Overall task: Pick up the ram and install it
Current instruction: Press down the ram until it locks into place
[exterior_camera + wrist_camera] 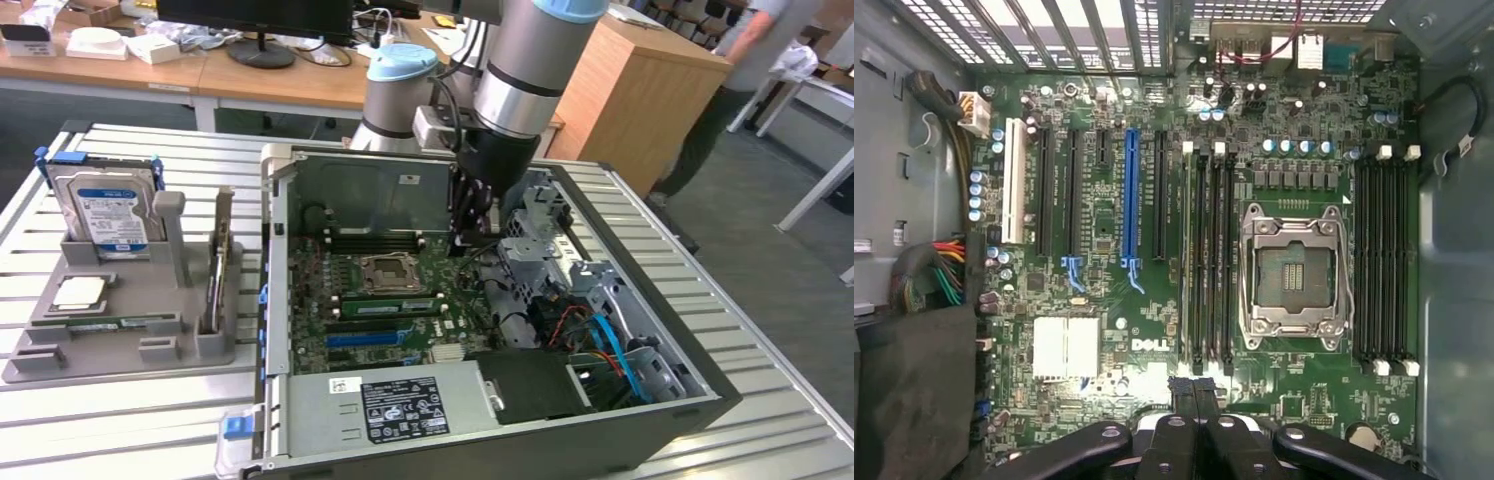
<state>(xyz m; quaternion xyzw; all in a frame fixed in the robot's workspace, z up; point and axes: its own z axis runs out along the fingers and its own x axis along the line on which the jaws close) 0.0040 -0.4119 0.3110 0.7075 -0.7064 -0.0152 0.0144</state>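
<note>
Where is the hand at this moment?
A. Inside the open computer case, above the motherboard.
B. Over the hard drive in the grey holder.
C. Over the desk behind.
A: the hand hangs inside the open case over the motherboard.

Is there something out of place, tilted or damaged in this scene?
Nothing stands out. The motherboard shows no loose or tilted part, its processor socket is empty, and the hard drive stands upright in the grey holder beside the computer case.
</note>
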